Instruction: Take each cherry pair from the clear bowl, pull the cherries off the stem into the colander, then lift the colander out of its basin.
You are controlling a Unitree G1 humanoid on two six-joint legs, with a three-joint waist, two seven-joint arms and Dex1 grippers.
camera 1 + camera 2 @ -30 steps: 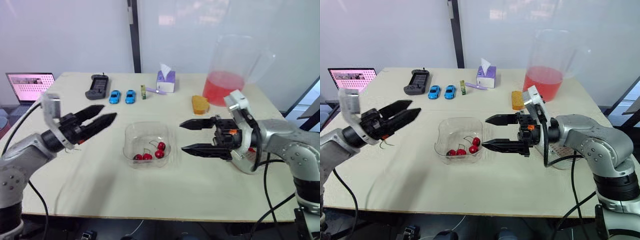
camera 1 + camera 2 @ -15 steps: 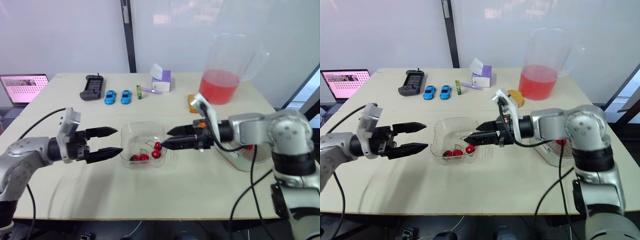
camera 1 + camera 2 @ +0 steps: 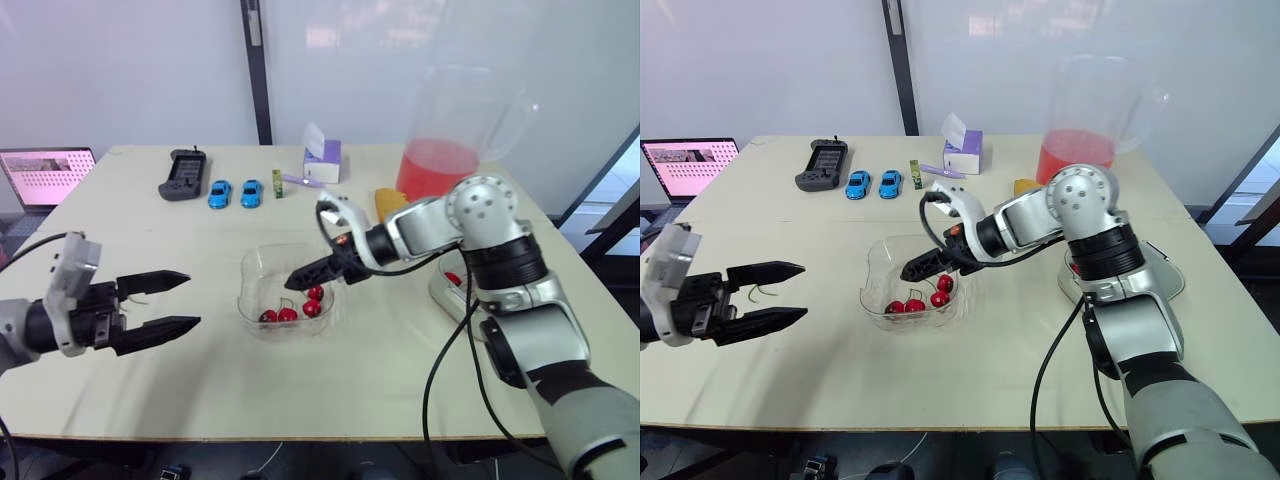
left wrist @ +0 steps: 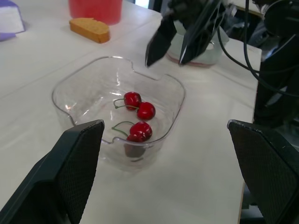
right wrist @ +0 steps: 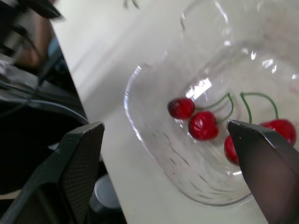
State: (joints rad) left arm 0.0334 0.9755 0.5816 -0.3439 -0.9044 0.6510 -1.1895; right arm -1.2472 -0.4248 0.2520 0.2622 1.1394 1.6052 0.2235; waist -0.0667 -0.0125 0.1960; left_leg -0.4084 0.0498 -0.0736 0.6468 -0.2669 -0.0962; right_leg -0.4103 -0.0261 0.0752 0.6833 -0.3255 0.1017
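Table [image 3: 300, 390]: we see a wide, pale, smooth top.
Colander [image 3: 450, 287]: on our right, well apart from the bowl.
Clear bowl [image 3: 262, 290]: thin, see-through, round corners, mid-table.
Right gripper [image 3: 295, 282]: fingers apart, just over the bowl's right rim, the nearer one.
Left gripper [image 3: 190, 298]: fingers apart, well left of the bowl.
Cherries [image 3: 311, 308]: shiny red balls with thin green stems, in the bowl just below the right tips.

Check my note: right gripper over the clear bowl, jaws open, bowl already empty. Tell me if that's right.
One mistake: the clear bowl is not empty; the left wrist view shows four cherries in it. The right gripper is over the bowl, jaws open.
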